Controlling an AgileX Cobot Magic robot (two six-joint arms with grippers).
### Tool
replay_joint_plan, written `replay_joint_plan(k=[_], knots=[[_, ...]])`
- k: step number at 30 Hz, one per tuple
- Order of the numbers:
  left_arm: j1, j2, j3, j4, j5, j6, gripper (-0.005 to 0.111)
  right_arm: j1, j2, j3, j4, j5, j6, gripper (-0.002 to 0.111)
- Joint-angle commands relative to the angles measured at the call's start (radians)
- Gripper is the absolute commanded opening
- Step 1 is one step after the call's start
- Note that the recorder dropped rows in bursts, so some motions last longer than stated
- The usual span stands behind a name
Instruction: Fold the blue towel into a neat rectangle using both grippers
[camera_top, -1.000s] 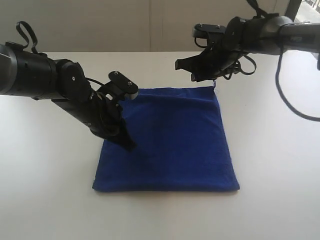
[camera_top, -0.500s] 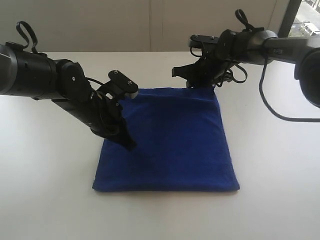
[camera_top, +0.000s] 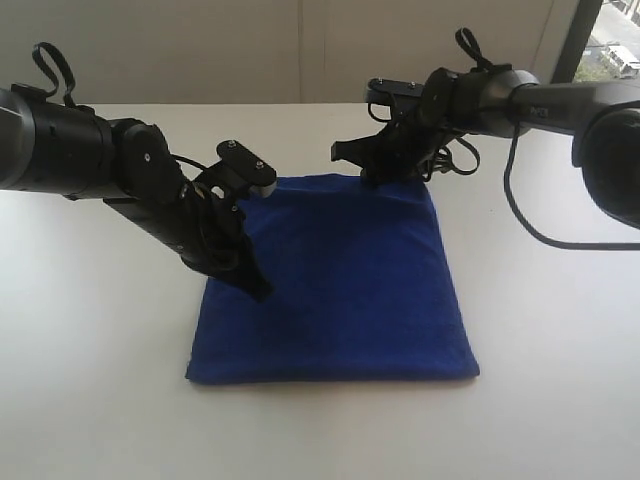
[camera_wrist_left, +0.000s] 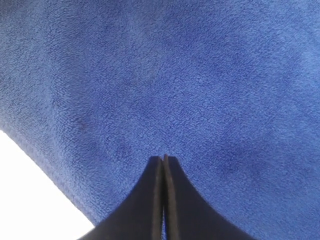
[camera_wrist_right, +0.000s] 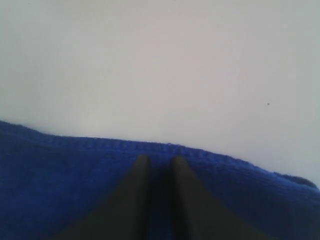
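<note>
Right fingers (camera_wrist_right: 137, 195) shifted left | at far hem of blue towel (camera_top: 340, 290)

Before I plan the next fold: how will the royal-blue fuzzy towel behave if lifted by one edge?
Probably floppy: the royal-blue fuzzy towel lies limp and flat on the white table. Likely light, being thin. Its nap looks grippy, so pushing may bunch it.

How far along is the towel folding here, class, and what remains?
Done: the blue towel lies flat on the table as a tidy near-square, seemingly folded already. In hand: the left gripper, shut, rests on its left side; the right gripper sits at the far hem, jaws slightly apart, grip unclear. Left: probably one more fold into a rectangle.
</note>
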Motion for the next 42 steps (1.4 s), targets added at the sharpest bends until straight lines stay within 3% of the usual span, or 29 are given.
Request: replay_joint_plan(k=[1,22,36,38,42], knots=[[-0.005,-0.002,-0.002,-0.013,0.01,-0.008,0.0,0.001,0.02,0.0,-0.002,0.011,0.001,0.002],[-0.005,-0.002,-0.002,-0.013,0.012,-0.008,0.0,0.001,-0.072,0.0,-0.002,-0.027,-0.031,0.0],[-0.005,-0.002,-0.002,-0.013,0.016,-0.008,0.0,0.001,0.009,0.0,-0.03,-0.094,-0.035,0.0],[-0.005,-0.002,-0.002,-0.013,0.016,-0.008,0.0,0.001,0.014,0.0,-0.03,-0.094,-0.035,0.004],[-0.005,-0.002,-0.002,-0.013,0.016,-0.008,0.0,0.001,0.004,-0.006,-0.03,-0.091,-0.035,0.022]])
